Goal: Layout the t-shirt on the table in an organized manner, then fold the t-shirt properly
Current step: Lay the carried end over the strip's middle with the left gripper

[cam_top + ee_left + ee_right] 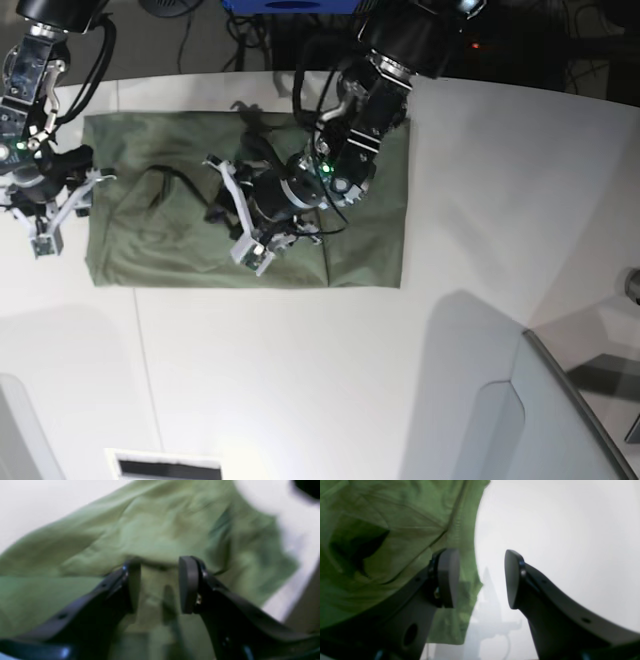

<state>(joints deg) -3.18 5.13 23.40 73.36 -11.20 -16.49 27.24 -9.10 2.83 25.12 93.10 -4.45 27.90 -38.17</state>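
Looking first at my left gripper (pixel 245 215), I see its two fingers apart with nothing between them, hanging over the middle of the t-shirt (pixel 370 240). In the left wrist view the green cloth fills the space under the open fingers, and I cannot tell if the tips touch it because the picture is blurred. My right gripper (pixel 45 215) is also spread and empty. It stands at the shirt's edge on the left of the base view, and in the right wrist view one finger is over cloth while the other is over the bare table (pixel 557 530).

The t-shirt lies mostly flat on the white table, as a wide rectangle whose long axis runs left to right in the base view. Wrinkles gather around the middle, near the left gripper.

I judge that the next fold turns on this: the right gripper is already at one short end of the long axis, while the left gripper is in the middle, well apart from the other short end.
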